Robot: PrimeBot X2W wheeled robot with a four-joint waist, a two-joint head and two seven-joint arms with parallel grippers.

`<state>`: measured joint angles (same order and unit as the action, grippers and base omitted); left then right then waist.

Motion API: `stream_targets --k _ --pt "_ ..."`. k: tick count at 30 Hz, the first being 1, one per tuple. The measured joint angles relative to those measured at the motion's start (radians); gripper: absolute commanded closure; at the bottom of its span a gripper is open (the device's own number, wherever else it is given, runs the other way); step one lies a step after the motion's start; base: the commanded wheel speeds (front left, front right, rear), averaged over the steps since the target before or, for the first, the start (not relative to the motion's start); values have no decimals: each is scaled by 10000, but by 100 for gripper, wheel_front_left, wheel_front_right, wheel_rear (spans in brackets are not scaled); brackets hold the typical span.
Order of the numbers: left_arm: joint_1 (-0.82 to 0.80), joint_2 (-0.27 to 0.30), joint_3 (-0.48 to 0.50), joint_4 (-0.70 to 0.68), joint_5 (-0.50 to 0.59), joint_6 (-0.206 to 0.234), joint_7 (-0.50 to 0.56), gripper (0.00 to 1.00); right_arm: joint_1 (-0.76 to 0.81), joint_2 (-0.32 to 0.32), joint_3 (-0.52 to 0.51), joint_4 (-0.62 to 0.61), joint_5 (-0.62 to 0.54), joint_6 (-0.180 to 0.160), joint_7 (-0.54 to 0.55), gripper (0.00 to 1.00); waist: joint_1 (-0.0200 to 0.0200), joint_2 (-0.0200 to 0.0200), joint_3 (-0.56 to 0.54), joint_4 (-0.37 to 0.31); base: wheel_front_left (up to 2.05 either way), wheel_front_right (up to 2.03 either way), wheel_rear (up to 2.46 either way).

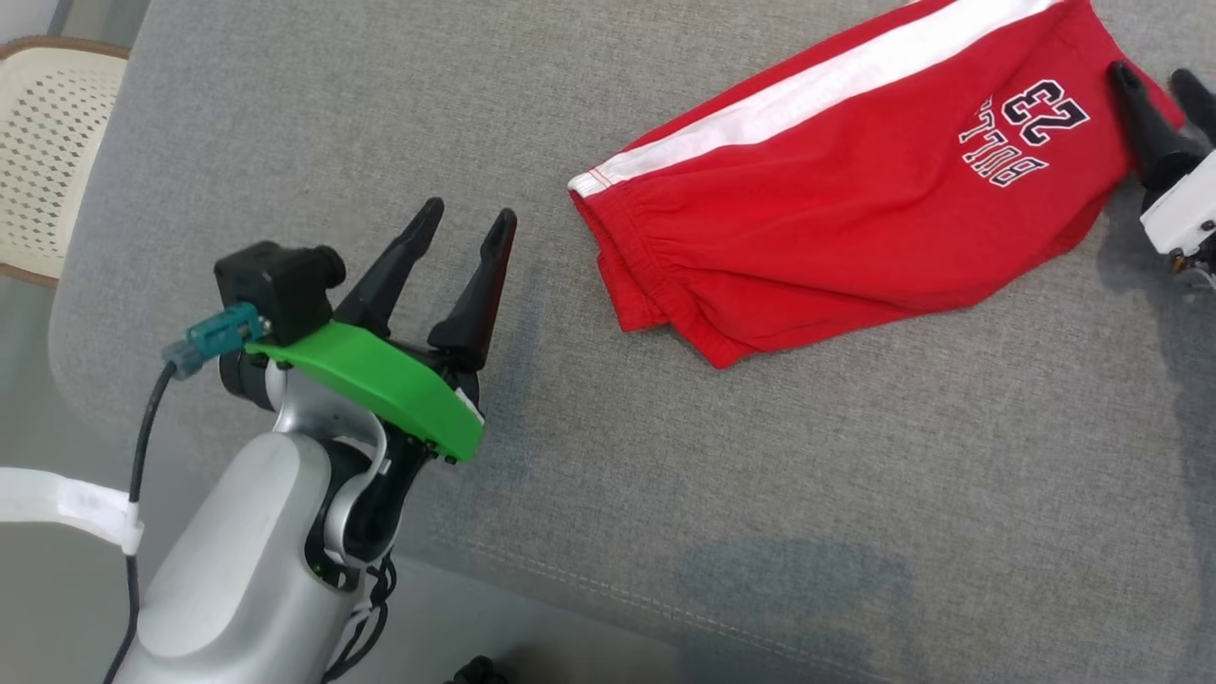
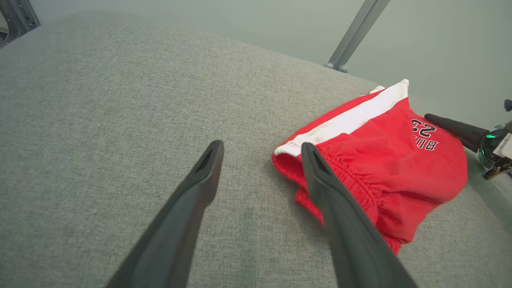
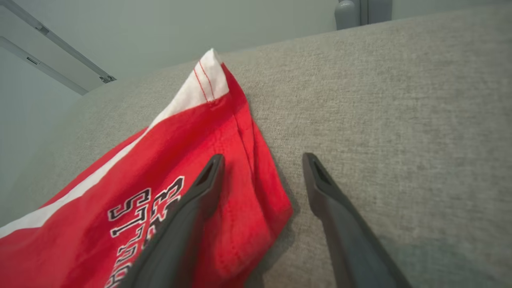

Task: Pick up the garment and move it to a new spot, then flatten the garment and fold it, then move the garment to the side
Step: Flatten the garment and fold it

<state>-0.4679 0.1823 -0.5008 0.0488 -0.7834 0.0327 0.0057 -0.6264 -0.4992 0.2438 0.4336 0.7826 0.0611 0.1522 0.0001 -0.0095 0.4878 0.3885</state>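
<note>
Shorts (image 1: 836,218) in red, with a white side stripe (image 1: 826,85) and dark "BULLS 23" lettering (image 1: 1021,133), lie on the grey upholstered pad (image 1: 665,494) before us, toward the upper right of the head view. The gathered waistband (image 1: 655,275), where we see cloth layers stacked, points toward our left side. The leg hem (image 3: 260,188) lies at the far right.

Our left gripper (image 1: 469,211) hovers over bare grey fabric, near the waistband but apart from it. Its fingers (image 1: 475,285) are spread wide and hold nothing. In the left wrist view we see plain upholstery in the gap between them, while one finger crosses in front of the waistband.

Our right gripper (image 1: 1151,74) sits at the hem end of the shorts, its fingers likewise parted and gripping nothing. In the right wrist view one finger is over the red cloth beside the lettering, the other is over the grey pad, and the hem's corner lies between them. We cannot tell whether that first finger touches the cloth.

On our left wrist we see a green bracket (image 1: 380,380) with a dark cable (image 1: 138,456) running down from it. A cream perforated chair (image 1: 47,142) stands beyond the pad's upper-left corner.
</note>
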Motion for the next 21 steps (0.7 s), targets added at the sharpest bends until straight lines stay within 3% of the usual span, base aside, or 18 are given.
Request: stream_targets --k 8,9,11,21 --pt "653 -115 -313 -10 443 40 -706 0 195 -77 142 493 401 111 761 0 0 0 -250 322 0 0 0" --pt "729 -136 -353 -8 441 40 -740 0 198 -75 130 545 510 115 863 14 0 0 -291 362 0 0 0" --pt "877 -188 -405 4 435 42 -840 0 199 -19 104 650 803 123 1089 100 0 1 -381 436 0 0 0" --pt "1316 -174 -98 50 357 127 -1313 0 497 1264 -1152 922 2911 182 1262 100 0 0 -978 403 0 0 0"
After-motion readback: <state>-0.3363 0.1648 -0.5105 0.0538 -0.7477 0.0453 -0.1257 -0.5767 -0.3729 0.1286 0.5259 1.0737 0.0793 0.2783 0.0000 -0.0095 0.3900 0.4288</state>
